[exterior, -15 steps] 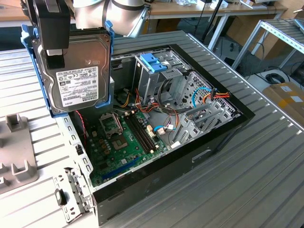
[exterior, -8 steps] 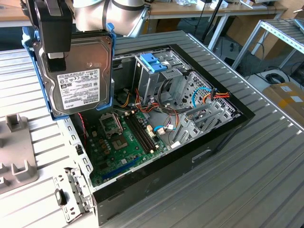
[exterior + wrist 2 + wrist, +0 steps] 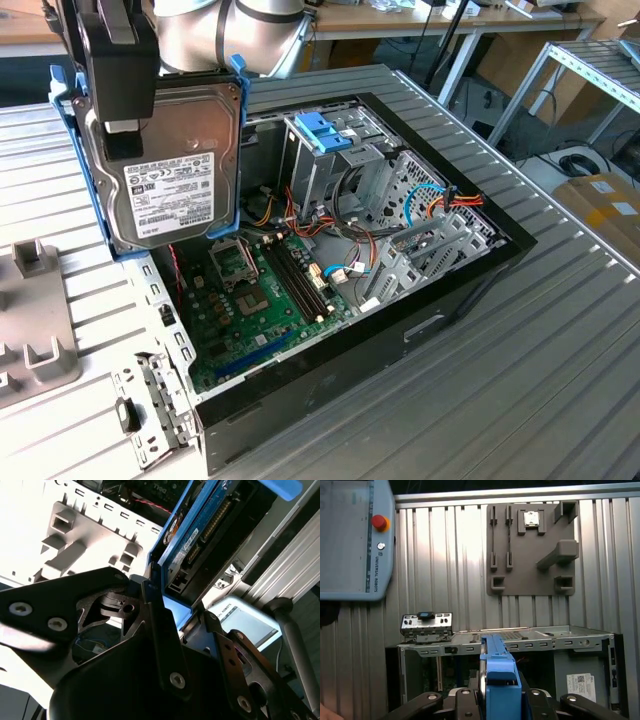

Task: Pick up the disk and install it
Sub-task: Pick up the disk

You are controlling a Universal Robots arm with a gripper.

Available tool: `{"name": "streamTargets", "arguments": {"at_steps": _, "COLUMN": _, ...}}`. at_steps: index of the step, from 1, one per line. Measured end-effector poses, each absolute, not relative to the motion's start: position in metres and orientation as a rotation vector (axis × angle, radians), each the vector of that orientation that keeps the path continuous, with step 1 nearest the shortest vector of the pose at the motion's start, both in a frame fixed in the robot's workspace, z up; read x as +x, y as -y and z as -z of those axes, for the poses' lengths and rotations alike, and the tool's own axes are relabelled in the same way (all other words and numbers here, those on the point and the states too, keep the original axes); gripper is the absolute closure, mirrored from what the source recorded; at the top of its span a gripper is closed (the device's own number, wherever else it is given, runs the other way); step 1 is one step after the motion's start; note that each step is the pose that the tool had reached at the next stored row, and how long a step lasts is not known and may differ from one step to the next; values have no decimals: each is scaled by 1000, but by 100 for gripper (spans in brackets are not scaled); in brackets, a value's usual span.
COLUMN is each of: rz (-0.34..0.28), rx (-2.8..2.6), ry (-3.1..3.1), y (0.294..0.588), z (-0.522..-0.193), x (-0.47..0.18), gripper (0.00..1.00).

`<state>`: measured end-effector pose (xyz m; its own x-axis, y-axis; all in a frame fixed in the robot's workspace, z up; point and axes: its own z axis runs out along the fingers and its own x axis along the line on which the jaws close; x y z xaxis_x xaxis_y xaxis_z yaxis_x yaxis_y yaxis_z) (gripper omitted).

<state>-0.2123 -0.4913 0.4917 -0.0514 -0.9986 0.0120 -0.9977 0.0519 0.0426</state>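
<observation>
While the disk is clamped upright by the gripper, the cage is seen lower, toward the exterior view's right.

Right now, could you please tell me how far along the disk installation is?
Pick-up looks done: the claw grips the disk, held in the air near the open computer case. Installing is left: the disk is not yet in the metal cage inside the case.
</observation>
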Motion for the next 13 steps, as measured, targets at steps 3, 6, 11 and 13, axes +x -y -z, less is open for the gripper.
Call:
{"name": "streamTargets", "arguments": {"at_steps": 3, "rz": 35, "rx": 2137, "ry": 2251, "y": 494, "z": -492, "x": -212, "gripper": 63}}
{"name": "streamTargets", "arguments": {"at_steps": 6, "rz": 35, "rx": 2137, "ry": 2251, "y": 497, "z": -492, "x": -212, "gripper": 63}}
{"name": "streamTargets", "arguments": {"at_steps": 11, "rz": 35, "rx": 2137, "ry": 2250, "y": 501, "z": -492, "x": -212, "gripper": 63}}
{"name": "streamTargets", "arguments": {"at_steps": 13, "rz": 35, "rx": 2137, "ry": 2251, "y": 503, "z": -492, "x": -212, "gripper": 63}}
